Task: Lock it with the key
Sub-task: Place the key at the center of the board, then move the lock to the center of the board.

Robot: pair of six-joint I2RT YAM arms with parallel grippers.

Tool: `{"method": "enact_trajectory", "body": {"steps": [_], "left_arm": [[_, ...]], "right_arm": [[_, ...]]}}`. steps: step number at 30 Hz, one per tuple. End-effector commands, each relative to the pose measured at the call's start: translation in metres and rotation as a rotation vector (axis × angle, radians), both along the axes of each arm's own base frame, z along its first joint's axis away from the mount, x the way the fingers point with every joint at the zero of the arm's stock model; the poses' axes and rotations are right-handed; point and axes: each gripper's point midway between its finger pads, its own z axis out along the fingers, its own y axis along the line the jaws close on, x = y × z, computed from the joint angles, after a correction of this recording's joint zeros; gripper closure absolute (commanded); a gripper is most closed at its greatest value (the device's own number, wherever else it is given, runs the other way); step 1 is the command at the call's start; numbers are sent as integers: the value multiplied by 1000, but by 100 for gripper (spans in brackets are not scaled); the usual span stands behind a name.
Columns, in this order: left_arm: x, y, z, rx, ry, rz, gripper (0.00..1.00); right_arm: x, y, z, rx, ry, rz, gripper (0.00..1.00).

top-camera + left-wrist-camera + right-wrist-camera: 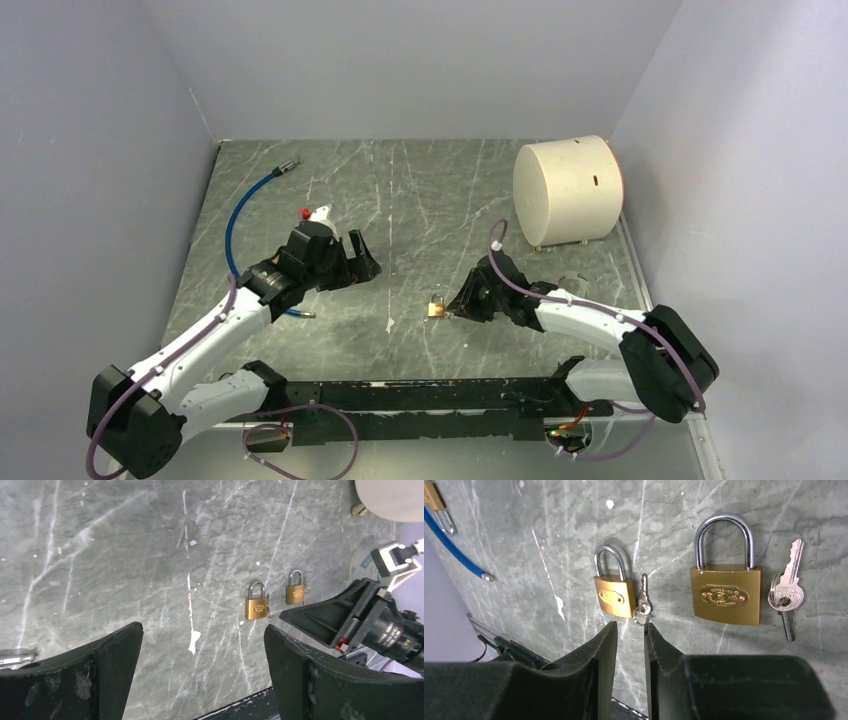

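A blue cable (236,210) curves over the grey marbled table (420,190) at the left. Beside it hovers the left gripper (202,630), jaws spread wide and empty. Near the table's middle lie a small brass padlock (613,596) with a small silver key (643,604) just beside it, then a larger brass padlock (725,594) with ringed silver keys (788,597) alongside. The right gripper (630,627) points at the small key, jaws narrowed to a slit, holding nothing. A white cylinder (568,190) lies on its side at the back right.
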Motion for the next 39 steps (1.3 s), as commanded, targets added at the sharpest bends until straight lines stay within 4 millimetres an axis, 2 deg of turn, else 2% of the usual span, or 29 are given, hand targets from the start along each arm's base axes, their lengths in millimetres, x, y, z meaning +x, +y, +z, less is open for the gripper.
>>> {"method": "enact_trajectory", "body": {"steps": [1, 6, 11, 16, 19, 22, 28, 30, 33, 35, 39], "left_arm": [[-5, 15, -2, 25, 5, 7, 5], [-4, 25, -5, 49, 19, 24, 5], [-2, 48, -15, 126, 78, 65, 5], [10, 94, -28, 308, 138, 155, 5], [21, 118, -31, 364, 181, 234, 5], [31, 149, -36, 420, 238, 338, 5], [59, 195, -44, 300, 303, 479, 5], [70, 215, -46, 340, 301, 520, 8], [90, 229, -43, 427, 310, 500, 7], [101, 236, -49, 474, 340, 483, 6], [114, 236, -70, 495, 415, 416, 6]], "right_arm": [[15, 1, 25, 10, -72, -25, 71], [14, 3, 31, 25, -76, -11, 69], [15, 7, 41, 57, -102, -2, 61], [18, 5, 54, 40, -140, 16, 49], [18, 2, 58, 5, -151, 38, 39], [19, 0, 63, -12, -163, 53, 35], [16, -3, 70, -6, -176, 48, 22], [15, -3, 70, 0, -175, 44, 19], [14, -3, 70, 5, -174, 43, 15], [15, -3, 71, 4, -176, 45, 13], [15, -3, 72, -3, -175, 51, 9]]}}
